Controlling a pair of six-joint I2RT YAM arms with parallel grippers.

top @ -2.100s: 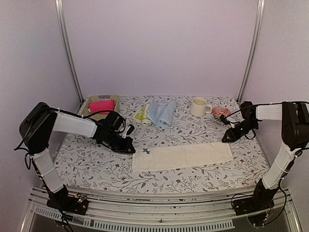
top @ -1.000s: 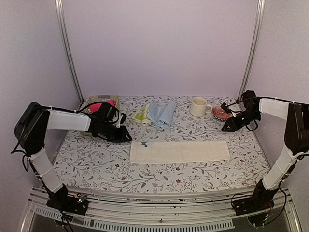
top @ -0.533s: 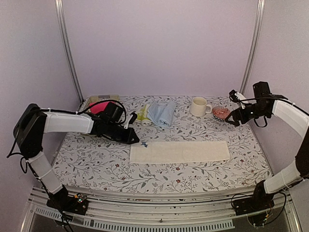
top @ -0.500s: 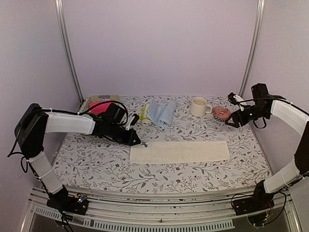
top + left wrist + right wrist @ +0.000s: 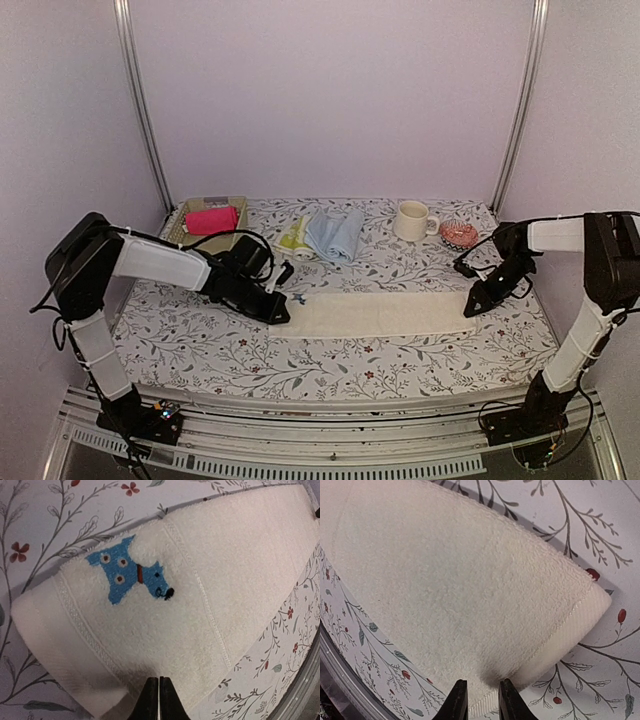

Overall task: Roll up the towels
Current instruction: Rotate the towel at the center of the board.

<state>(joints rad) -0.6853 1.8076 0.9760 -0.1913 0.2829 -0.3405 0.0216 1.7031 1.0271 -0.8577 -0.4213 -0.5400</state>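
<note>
tools now at cream towel ends

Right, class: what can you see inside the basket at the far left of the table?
A hot pink towel fills the back part of the basket. Whatever lies beneath the towel, including the basket's floor, is covered and cannot be seen.

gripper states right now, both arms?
Left gripper: shut, tips on the cream-white terry towel; pinch cannot be told.
Right gripper: narrowly apart, towel edge between its fingers, not pinched.
</note>
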